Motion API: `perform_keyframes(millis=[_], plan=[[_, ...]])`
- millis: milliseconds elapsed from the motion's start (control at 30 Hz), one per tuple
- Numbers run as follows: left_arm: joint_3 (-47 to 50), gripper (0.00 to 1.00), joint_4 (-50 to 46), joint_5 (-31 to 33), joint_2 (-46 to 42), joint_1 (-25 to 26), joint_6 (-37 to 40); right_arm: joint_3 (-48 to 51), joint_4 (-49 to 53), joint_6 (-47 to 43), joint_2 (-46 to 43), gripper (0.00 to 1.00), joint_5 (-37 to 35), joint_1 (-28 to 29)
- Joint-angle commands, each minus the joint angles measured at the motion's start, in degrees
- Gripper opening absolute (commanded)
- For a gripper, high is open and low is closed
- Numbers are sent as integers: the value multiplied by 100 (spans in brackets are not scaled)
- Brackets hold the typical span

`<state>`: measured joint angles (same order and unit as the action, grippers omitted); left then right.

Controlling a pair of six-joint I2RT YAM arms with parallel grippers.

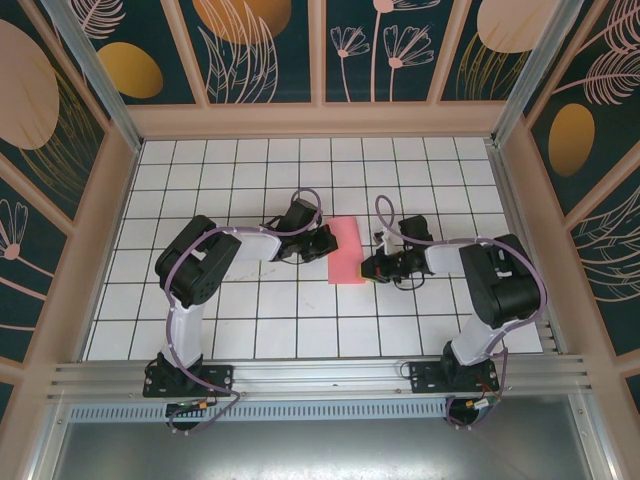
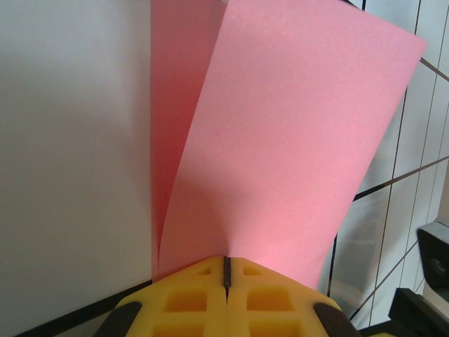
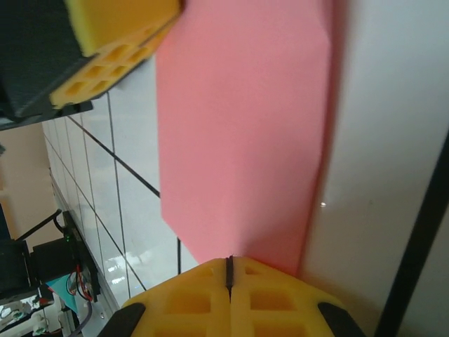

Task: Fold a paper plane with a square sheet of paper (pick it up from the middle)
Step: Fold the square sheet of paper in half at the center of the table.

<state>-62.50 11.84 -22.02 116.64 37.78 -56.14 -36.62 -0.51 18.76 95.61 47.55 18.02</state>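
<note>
Top external view first, biggest stuff down. White gridded table (image 1: 300, 330) runs under the paper and out past it on every side. Left arm (image 1: 200, 265) reaches in from the paper's left, and the right arm (image 1: 500, 280) comes in from the paper's right, so the sheet ends up between them.

The paper (image 1: 347, 250) itself is a pink-red upright rectangle from up there, sitting on the tiles about mid-table. Left gripper (image 1: 325, 243) is right at the paper's left edge, roughly halfway along it. Right gripper (image 1: 368, 267) is at the paper's right edge, down toward the near corner.

Left wrist view is where it gets clearer. The paper (image 2: 280, 140) shows two layers: one lies flat along the tile, while the other is lifted and fans off to the right. Both run down into the left gripper (image 2: 226, 263), whose yellow fingers (image 2: 189, 302) are pressed together with only a thin dark seam, clamped on the sheet.

Right wrist view is pretty much the same deal. The paper (image 3: 238, 140) narrows down into the right gripper (image 3: 229, 261), fingers (image 3: 189, 302) together and pinching the paper's edge. Beyond the paper's far-left edge you can spot the left gripper (image 3: 112, 49), yellow and black.
</note>
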Motion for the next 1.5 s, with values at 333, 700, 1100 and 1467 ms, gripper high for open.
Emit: perform_keyframes(millis=[333, 700, 1100, 1467], plan=[[113, 0, -469, 93, 263, 24, 130, 192, 467, -24, 187, 0, -841, 286], [115, 0, -516, 93, 245, 27, 215, 137, 439, 13, -78, 0, -532, 282], [116, 0, -556, 161, 252, 26, 230, 533, 517, 15, -385, 0, -659, 239], [89, 0, -744, 207, 246, 23, 474, -740, 283, 483, -260, 0, -217, -173]])
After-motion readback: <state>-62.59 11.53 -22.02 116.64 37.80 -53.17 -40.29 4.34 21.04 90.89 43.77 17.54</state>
